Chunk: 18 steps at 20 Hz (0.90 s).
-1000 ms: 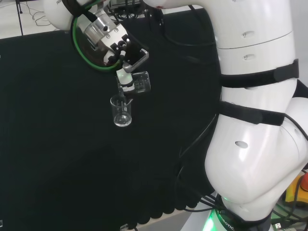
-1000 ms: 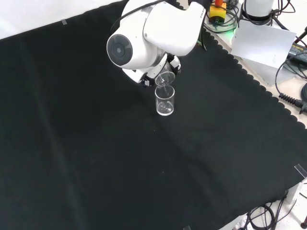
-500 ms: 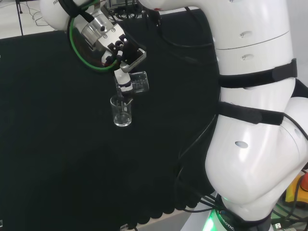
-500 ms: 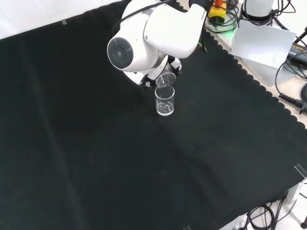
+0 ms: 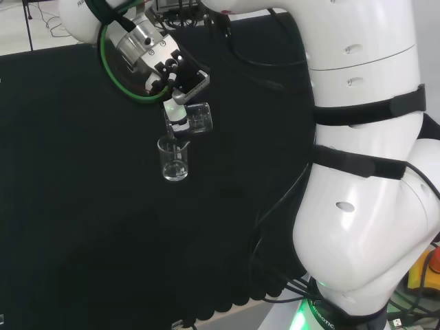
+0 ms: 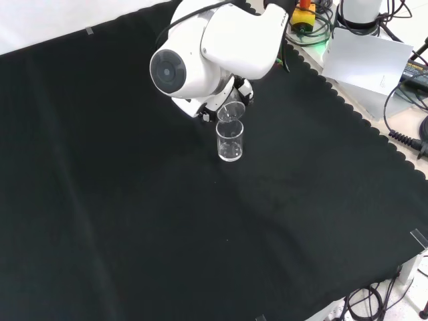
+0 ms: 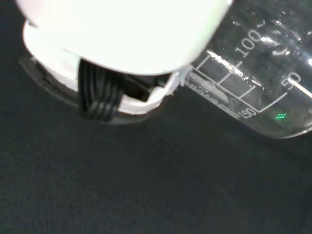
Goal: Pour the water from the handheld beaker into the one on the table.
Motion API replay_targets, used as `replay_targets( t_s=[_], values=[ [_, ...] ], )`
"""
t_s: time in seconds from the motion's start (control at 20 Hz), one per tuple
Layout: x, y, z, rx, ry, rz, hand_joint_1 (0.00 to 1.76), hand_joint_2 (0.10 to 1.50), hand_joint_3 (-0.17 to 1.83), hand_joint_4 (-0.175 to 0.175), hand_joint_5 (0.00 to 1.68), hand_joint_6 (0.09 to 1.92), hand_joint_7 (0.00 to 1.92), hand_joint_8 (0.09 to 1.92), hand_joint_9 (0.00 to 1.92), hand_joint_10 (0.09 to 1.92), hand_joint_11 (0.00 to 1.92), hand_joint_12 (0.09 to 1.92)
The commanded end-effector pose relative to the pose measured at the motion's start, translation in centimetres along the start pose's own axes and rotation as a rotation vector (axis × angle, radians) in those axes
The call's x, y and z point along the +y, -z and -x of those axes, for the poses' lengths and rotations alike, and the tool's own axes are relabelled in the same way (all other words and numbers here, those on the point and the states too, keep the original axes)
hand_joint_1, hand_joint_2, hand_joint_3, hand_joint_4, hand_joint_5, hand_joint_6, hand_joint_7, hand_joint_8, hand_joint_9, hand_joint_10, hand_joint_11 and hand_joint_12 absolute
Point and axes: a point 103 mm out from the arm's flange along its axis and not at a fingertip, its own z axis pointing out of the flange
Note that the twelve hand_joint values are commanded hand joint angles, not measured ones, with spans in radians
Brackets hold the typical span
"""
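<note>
Two clear beakers are showing in the upper middle of the head view. The robot hand is gripping the handheld beaker, its fingers curled round the glass, and is holding it tipped well over on its side. The lip of this beaker is sitting just above the rim of the beaker on the tabletop, which is standing upright on the black cloth.

Front view: the tipped beaker is lying directly above and behind the standing one, in the upper middle of the frame, partly under the arm's big white link with its round grey cap.

Wrist view: the held beaker's wall is running across the upper right of the frame, printed graduation marks facing the camera, with a blurred white part of the robot hand beside it. Whether water is running between the two cannot be told.
</note>
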Motion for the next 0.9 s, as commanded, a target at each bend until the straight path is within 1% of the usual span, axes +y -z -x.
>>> replay_targets(
  t_s=[0.05,0.3,0.45,0.65,0.7,0.8,0.9],
  values=[
    [0.0,-0.2,0.5,0.023,0.005,0.029,1.32,0.58,0.80,-0.175,1.24,0.76,1.30,0.73,1.53,0.73,1.15,0.74],
    [-0.1,-0.4,0.6,0.035,0.013,0.061,1.32,0.58,0.80,-0.175,1.24,0.76,1.30,0.73,1.53,0.73,1.15,0.74],
    [-0.3,-0.3,0.6,0.047,0.026,0.096,1.32,0.58,0.80,-0.175,1.24,0.76,1.30,0.73,1.53,0.73,1.15,0.74],
    [-0.3,-0.5,1.0,0.101,0.057,0.169,1.32,0.58,0.80,-0.175,1.24,0.76,1.30,0.73,1.53,0.73,1.15,0.74],
    [-0.4,-0.6,1.1,0.118,0.073,0.180,1.32,0.58,0.80,-0.175,1.24,0.76,1.30,0.73,1.53,0.73,1.15,0.74],
    [-0.2,-1.0,1.7,0.181,0.101,0.213,1.32,0.58,0.80,-0.175,1.24,0.76,1.30,0.73,1.53,0.73,1.15,0.74],
    [0.1,-1.5,2.3,0.225,0.120,0.242,1.32,0.58,0.80,-0.175,1.24,0.76,1.30,0.73,1.52,0.73,1.14,0.74]
  ],
)
